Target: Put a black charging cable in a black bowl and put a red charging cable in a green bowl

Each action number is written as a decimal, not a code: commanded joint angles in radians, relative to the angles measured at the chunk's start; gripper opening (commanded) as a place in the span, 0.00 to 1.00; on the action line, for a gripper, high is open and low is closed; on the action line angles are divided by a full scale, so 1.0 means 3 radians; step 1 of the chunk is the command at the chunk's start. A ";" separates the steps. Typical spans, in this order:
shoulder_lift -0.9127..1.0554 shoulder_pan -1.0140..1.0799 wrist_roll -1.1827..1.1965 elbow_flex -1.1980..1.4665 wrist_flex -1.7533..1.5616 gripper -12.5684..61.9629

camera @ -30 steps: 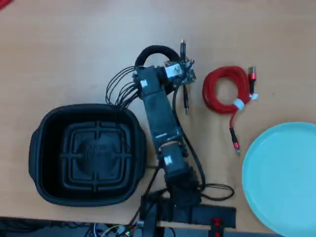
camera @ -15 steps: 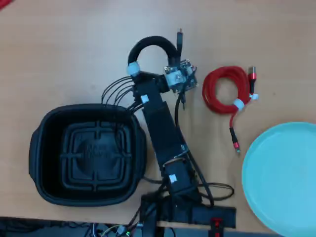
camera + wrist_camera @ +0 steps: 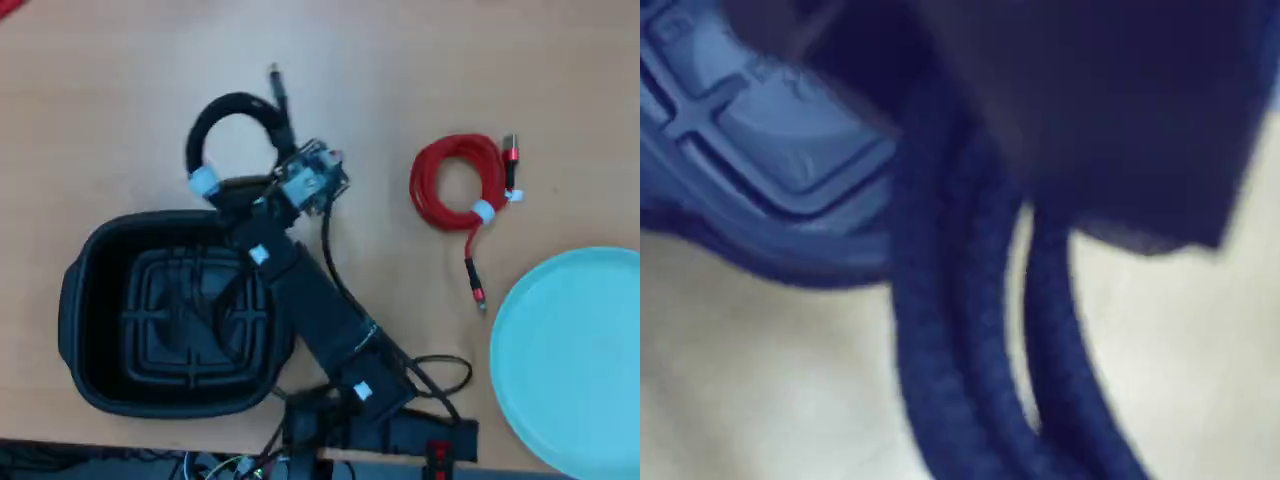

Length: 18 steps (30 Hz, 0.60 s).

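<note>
- Carrying the coiled thin black charging cable with its white tie (image 3: 232, 125), the gripper (image 3: 262, 190) hangs just past the far rim of the tub in the overhead view; the ring sticks out beyond the arm's tip, over bare table, with one dark plug pointing away.
- Pinching looks the likeliest reading of the fingers: the wrist view shows blurred dark strands of the cable (image 3: 970, 330) running up into the dark gripper body, so the coil seems held. The fingertips themselves are not clear in either view, so I judge them closed on the cable rather than see it.
- Holding by one side of the ring lets the rest dangle free, which suits lowering it into a deep container.
- Sitting close beside the arm's base, the large deep black rounded-square plastic tub (image 3: 85, 290) is partly covered by the forearm. Its ridged bottom shows bare, with no cable in it, and the wrist view catches a corner of that raised pattern (image 3: 750, 120).
- Lying well apart from the arm, the coiled thin red charging cable with a white tie (image 3: 455, 185) rests flat on the wooden table (image 3: 120, 60), one plug trailing toward the dish.
- Waiting at the picture's right edge, the wide shallow pale mint-green dish (image 3: 570, 360) is empty where visible, though part of it is cut off.
</note>
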 commanded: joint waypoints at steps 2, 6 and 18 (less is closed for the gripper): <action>0.0225 -0.0373 -0.0363 -0.0383 -0.0194 0.07; 0.0199 -0.0798 -0.0695 -0.0383 -0.0205 0.07; 0.0225 -0.1917 -0.0777 -0.0184 -0.0189 0.07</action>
